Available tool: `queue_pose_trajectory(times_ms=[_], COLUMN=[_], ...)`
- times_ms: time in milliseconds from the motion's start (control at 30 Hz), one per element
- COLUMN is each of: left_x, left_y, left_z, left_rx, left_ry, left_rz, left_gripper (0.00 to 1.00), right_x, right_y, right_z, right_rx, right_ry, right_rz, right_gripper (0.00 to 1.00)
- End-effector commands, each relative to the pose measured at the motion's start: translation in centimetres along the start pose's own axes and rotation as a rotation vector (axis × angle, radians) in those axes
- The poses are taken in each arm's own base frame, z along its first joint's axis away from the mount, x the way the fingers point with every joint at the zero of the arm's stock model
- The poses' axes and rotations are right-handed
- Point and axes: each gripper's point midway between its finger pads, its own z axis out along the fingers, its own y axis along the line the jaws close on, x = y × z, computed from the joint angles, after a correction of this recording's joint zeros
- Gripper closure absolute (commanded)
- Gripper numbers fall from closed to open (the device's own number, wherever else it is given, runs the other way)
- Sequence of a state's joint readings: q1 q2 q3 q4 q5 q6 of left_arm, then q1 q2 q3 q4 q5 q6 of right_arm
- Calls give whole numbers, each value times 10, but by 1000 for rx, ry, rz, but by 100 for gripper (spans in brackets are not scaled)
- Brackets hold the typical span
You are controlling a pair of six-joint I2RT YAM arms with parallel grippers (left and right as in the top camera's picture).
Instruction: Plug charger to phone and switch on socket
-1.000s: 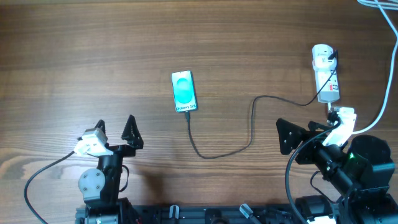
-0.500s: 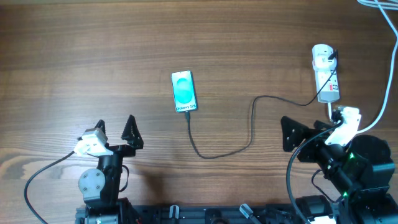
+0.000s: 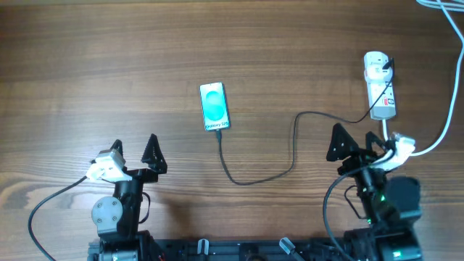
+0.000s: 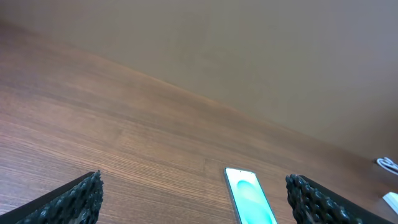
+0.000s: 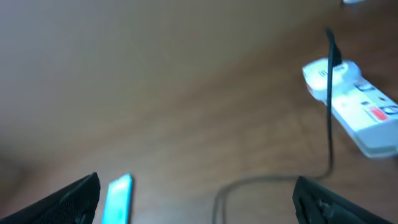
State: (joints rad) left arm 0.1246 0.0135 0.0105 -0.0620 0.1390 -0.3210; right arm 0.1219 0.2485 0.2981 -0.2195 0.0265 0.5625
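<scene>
Overhead first. Shows the phone [image 3: 214, 106] flat at mid-table with its screen lit turquoise. Shows the charger [image 3: 293, 138] curling from the phone's near end, then right and far, up to the socket [image 3: 379, 90] at the far right. Puts the left gripper [image 3: 133, 143] near-left, jaws spread wide, empty. Puts the right gripper [image 3: 354, 135] near-right, just short of the socket's near end, likewise spread wide and holding nothing. Has swung within the last second: earlier angled leftward with the arm further right, now pointing far up the table, tucked back over its base. Reads as a withdrawal rather than a reach, suggesting both steps done. Cannot confirm a seated plug or a lit switch at this size.

Left wrist next. Looks across bare table [image 4: 124, 93] past two spread fingertips [image 4: 74, 199]. Finds the phone [image 4: 250, 198] between them, right of centre, well ahead, untouched.

Right wrist last. Smeared by motion. Makes out the socket [image 5: 357, 93] far right with the charger [image 5: 329, 124] dropping from it, and the phone [image 5: 118, 196] low left.
</scene>
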Motion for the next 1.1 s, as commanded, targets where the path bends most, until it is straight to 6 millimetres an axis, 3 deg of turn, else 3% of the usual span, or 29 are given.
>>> queue_pose_trajectory(times_ms=[0,233,533,633,1067], left_x=[1,1,1,1,1], left_y=[1,1,1,1,1], left_z=[0,0,0,0,0], left_rx=[-6,-6,-6,-6,-6], left_ry=[-3,-3,-3,-3,-3], left_rz=[-8,-8,-8,-8,-8], left_gripper=[0,0,0,0,0], right_x=[0,0,14,28,29], right_y=[-9,-10,-5,-15,-14], right_z=[0,-4,0,4,4], right_rx=[-29,-98,-110,-79,-86], right_ry=[-118,-256,-225,-161,-158], right_rz=[119,1,-345,-349,-348], right_gripper=[0,0,0,0,0])
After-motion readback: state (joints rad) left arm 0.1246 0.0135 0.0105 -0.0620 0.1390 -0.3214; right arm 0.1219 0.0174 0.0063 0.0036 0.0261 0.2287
